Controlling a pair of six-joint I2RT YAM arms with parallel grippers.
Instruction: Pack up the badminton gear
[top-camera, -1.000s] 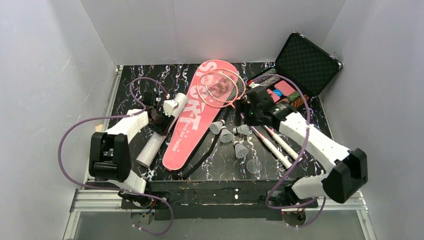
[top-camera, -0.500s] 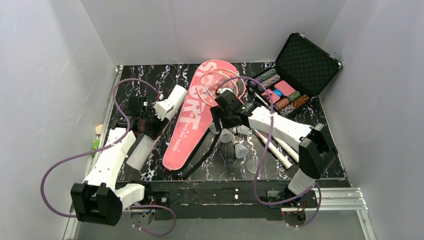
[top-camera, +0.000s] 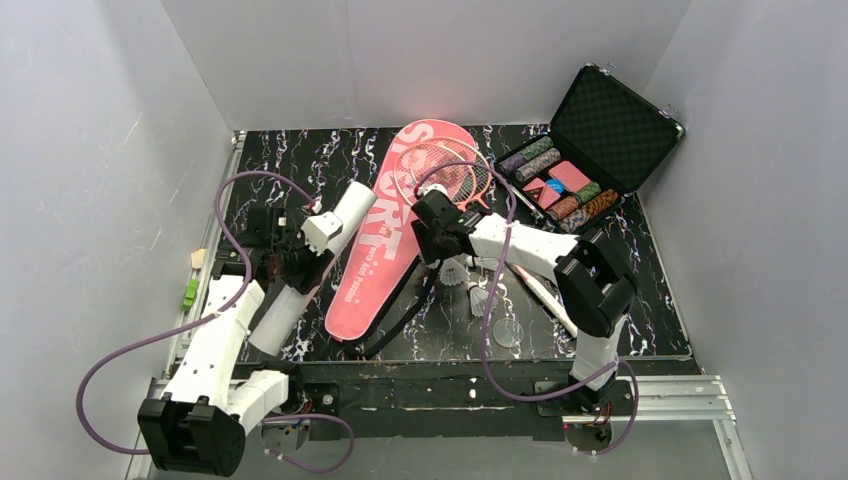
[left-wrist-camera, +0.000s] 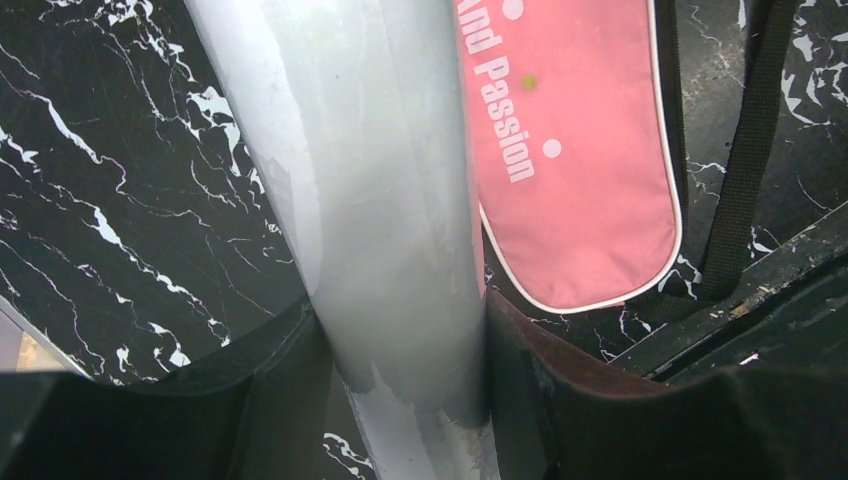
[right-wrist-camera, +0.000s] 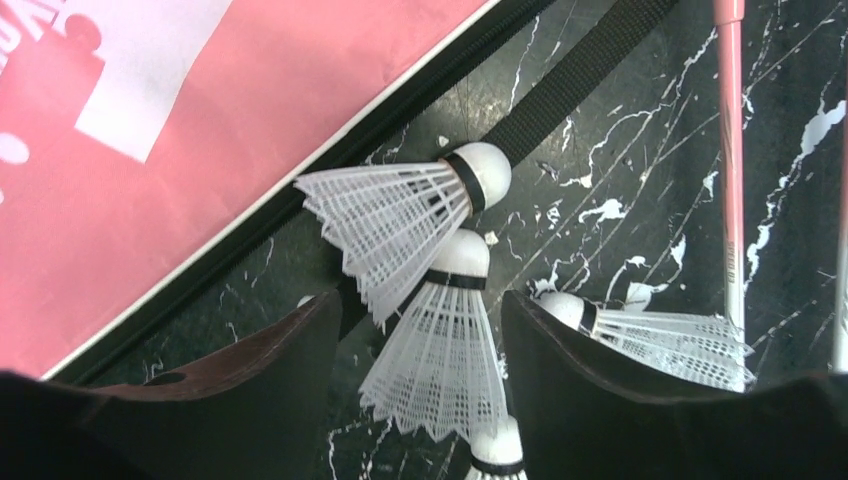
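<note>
Left fingers: the dark pads (left-wrist-camera: 270, 400) of the left gripper (left-wrist-camera: 400, 335) press on both sides of a long white-grey tube (left-wrist-camera: 370, 180), pinching it.
Tube position: it is held slanted above the table beside the long pink fabric racket bag (left-wrist-camera: 570, 170), and we find the grip near mid-length.
Tube handling: we judge it light, stiff and smooth-walled, so it is likely to swivel or slip. A hold near the middle suits it.
Right fingers: the right gripper (right-wrist-camera: 418, 310) stands spread, one finger (right-wrist-camera: 270, 370) on each side of a white feather shuttlecock (right-wrist-camera: 435, 375), with gaps on both sides.
Shuttlecock position: it is on the black white-veined table (right-wrist-camera: 620, 210), bunched with three others beside the bag's edge and the black webbing strap (right-wrist-camera: 580, 90).
Shuttlecock handling: we judge it featherlight, and its skirt crushes easily. We advise closing gently near the banded cork.
Rackets: the heads of two pink-framed rackets (top-camera: 440, 175) rest on the bag.
Writing: the bag reads "SPORT" and "And Passion" in white. We find no other legible marks.
</note>
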